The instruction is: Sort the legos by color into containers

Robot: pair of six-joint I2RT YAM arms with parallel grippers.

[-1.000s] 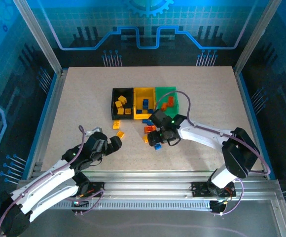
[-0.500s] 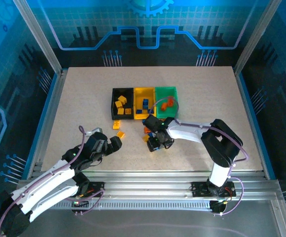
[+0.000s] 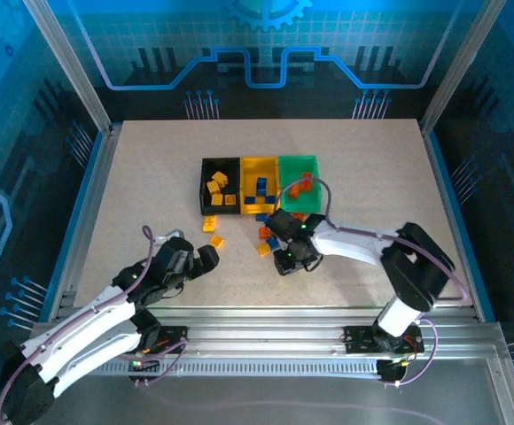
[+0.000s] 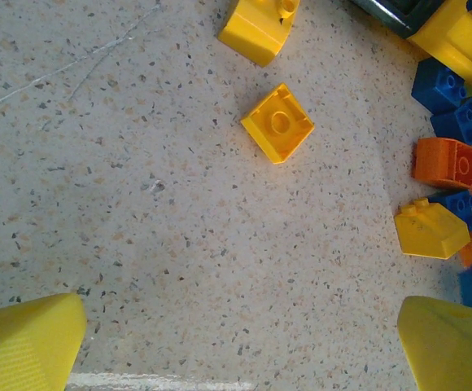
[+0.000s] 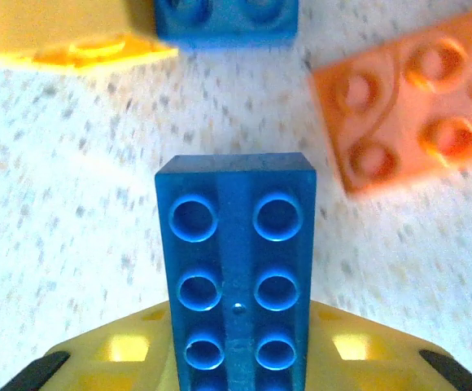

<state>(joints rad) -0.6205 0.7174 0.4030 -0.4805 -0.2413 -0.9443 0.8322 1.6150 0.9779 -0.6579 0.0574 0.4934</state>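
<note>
Three joined containers stand mid-table: black (image 3: 204, 188), yellow (image 3: 259, 161) and green (image 3: 298, 159), each with legos inside. Loose legos lie in front of them, among them a yellow one (image 3: 217, 241) and an orange one (image 3: 266, 232). My right gripper (image 3: 288, 258) is low over the table, shut on a long blue brick (image 5: 236, 261), its top studs facing the camera. My left gripper (image 4: 240, 350) is open over bare table, short of a small yellow brick (image 4: 277, 122); its yellow fingers (image 4: 24, 342) stand wide apart.
Near the held brick lie an orange brick (image 5: 407, 122), a yellow one (image 5: 65, 32) and a blue one (image 5: 224, 20). In the left wrist view a cluster of blue (image 4: 441, 81), orange (image 4: 447, 161) and yellow (image 4: 431, 230) bricks sits at the right.
My right gripper has come down over the blue brick on the table and shut on it. The left arm has not moved.
</note>
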